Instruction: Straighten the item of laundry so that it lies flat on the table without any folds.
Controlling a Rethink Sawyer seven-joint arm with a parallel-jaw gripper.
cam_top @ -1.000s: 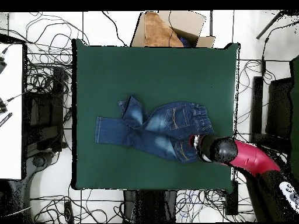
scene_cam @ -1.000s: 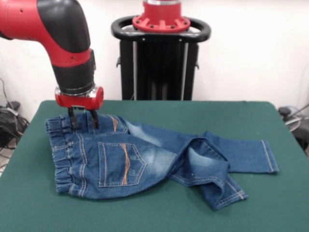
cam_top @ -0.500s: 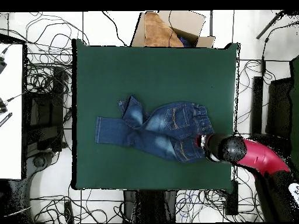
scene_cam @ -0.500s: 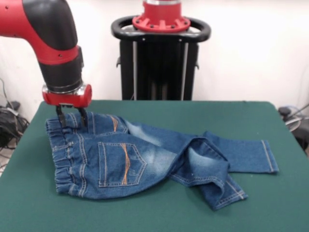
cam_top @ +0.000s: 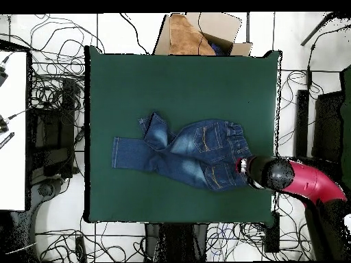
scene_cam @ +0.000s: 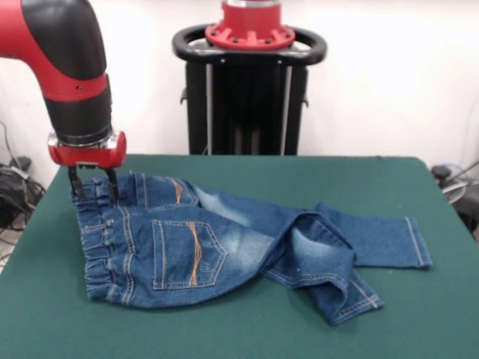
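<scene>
The item of laundry [scene_cam: 224, 243], a small pair of blue jeans, lies back pockets up on the green table [scene_cam: 247, 333]. In the front view its gathered waistband is at the left. One leg runs out flat to the right, and the other is folded back over itself near the front. My gripper [scene_cam: 92, 188] is open, its two dark fingertips straddling the far left corner of the waistband. From overhead, the jeans [cam_top: 182, 152] lie mid-table [cam_top: 178, 89], and the gripper [cam_top: 241, 166] is at their right end under the red arm.
An open cardboard box [cam_top: 199, 33] sits just past the table's top edge in the overhead view. Cables cover the floor all round, and a white surface [cam_top: 12, 130] stands at the left.
The gripper has slid left along the far side of the waistband to its corner, staying low and open. The jeans have not moved.
</scene>
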